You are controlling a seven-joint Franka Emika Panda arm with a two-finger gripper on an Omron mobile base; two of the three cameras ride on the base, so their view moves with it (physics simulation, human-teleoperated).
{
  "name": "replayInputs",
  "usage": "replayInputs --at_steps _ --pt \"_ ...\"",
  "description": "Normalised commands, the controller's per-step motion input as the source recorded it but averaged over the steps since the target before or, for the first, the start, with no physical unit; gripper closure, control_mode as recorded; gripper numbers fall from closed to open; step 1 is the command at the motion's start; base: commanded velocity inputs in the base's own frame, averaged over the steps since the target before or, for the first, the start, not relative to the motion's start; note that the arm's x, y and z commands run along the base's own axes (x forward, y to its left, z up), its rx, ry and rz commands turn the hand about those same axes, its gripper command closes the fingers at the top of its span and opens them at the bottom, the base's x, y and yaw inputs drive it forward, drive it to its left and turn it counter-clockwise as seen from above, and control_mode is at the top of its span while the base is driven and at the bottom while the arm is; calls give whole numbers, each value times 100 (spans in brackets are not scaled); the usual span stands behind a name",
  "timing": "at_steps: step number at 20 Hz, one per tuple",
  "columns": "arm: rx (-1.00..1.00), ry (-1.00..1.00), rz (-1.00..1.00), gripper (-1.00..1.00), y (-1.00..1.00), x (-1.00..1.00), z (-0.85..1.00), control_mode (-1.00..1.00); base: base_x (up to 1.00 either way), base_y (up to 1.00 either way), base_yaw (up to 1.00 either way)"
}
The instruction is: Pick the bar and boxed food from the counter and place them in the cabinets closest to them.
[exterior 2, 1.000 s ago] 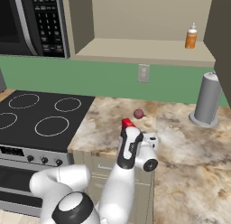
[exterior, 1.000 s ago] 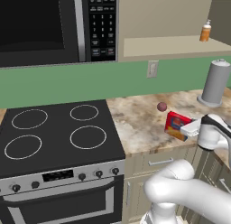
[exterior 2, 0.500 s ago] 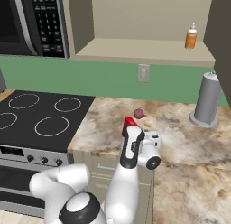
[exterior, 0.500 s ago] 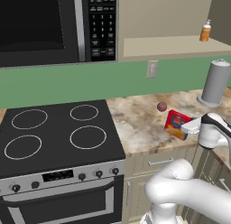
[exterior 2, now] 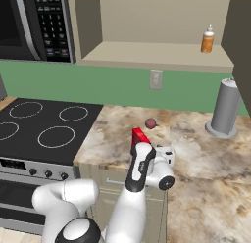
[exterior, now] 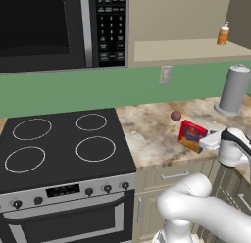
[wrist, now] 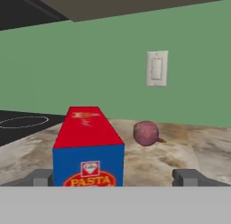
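Reaching low along the bench, your gripper point(wrist: 115, 178) has its two dark fingers point(wrist: 43, 178) spread wide, one to either side of the hand view, and nothing is pinched between them. The small flat red carton of boxed food with a blue and yellow label point(wrist: 89, 146) sits just ahead, its near end between the finger tips but, as far as you can judge, not yet gripped. The carton lies on the beige-and-brown marbled stone bench point(exterior: 147, 134), near its front edge and to the right of the black four-ring stovetop point(exterior: 63, 146). A small dark-red ball point(exterior: 176, 115) lies near the carton, toward the green wall, and a grey cylindrical canister point(exterior: 233, 90) stands well apart at the right. Above, the tan-beige open cabinet point(exterior 2: 147, 53) holds only an orange bottle with a white cap point(exterior 2: 208, 39). By these pictures, no item has been stowed: the boxed food needs gripping, lifting and shelving, and you cannot pick out the bar anywhere.
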Motion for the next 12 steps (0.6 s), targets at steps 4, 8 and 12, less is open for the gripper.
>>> replayInputs --at_steps 4,8,12 --pt "0 0 0 -100 0 -24 -3 -100 0 0 0" --pt "0 0 0 -100 0 0 0 -100 0 0 0" --pt "0 0 0 -100 -3 12 0 -100 0 0 0"
